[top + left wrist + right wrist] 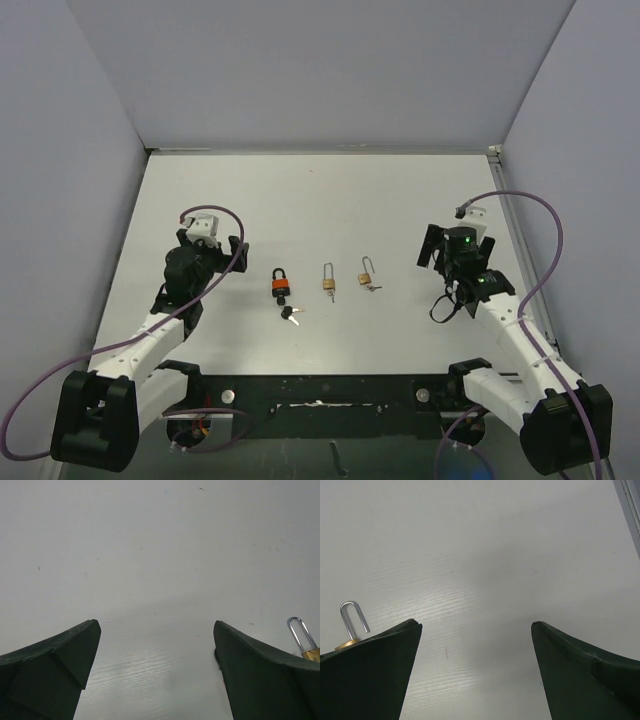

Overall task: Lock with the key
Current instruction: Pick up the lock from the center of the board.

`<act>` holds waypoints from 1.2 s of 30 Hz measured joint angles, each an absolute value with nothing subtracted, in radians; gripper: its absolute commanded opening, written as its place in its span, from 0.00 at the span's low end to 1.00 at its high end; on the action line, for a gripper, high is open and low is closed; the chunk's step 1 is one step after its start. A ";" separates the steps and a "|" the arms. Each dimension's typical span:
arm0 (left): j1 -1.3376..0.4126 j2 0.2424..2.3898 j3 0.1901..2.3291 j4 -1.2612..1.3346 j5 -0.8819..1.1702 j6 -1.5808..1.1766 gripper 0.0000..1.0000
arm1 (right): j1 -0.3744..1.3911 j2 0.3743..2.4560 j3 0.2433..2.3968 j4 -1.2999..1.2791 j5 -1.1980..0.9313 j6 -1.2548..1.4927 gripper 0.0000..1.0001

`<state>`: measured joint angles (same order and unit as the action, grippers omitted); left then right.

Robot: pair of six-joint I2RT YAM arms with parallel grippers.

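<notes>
Three padlocks lie in a row on the white table between the arms. An orange and black padlock (280,285) is on the left, with a bunch of keys (290,315) just below it. A slim brass padlock (328,280) lies in the middle with its shackle up. A second brass padlock (368,274) lies to the right with a small key beside it. My left gripper (232,250) is open and empty, left of the orange padlock. My right gripper (432,245) is open and empty, right of the brass padlocks. A brass padlock shows at the edge of the left wrist view (304,640) and of the right wrist view (351,625).
Grey walls close the table on the left, back and right. A metal rail (497,152) runs along the table's right edge, also in the right wrist view (630,505). Purple cables loop off both arms.
</notes>
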<state>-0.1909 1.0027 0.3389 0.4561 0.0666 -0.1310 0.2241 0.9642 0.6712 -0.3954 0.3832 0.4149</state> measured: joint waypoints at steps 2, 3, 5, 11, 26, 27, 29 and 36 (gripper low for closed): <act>-0.191 1.004 0.339 0.450 0.067 -0.131 0.98 | 0.225 0.962 0.671 -0.388 0.377 0.406 0.98; -0.191 1.006 0.339 0.450 0.067 -0.132 0.98 | 0.225 0.961 0.671 -0.384 0.373 0.403 0.98; -0.191 1.014 0.339 0.450 0.066 -0.135 0.98 | 0.230 0.962 0.671 -0.376 0.365 0.400 0.98; -0.191 1.039 0.342 0.436 0.065 -0.146 0.98 | 0.266 1.003 0.671 -0.364 0.349 0.397 0.98; -0.191 1.046 0.354 0.430 0.068 -0.176 0.98 | 0.421 1.078 0.688 -0.337 0.371 0.373 0.98; -0.191 1.048 0.354 0.430 0.068 -0.176 0.98 | 0.424 1.080 0.689 -0.337 0.371 0.372 0.98; -0.191 1.050 0.354 0.430 0.068 -0.177 0.98 | 0.432 1.081 0.690 -0.334 0.373 0.370 0.98; -0.191 1.060 0.355 0.431 0.067 -0.195 0.98 | 0.528 1.110 0.690 -0.314 0.387 0.360 1.00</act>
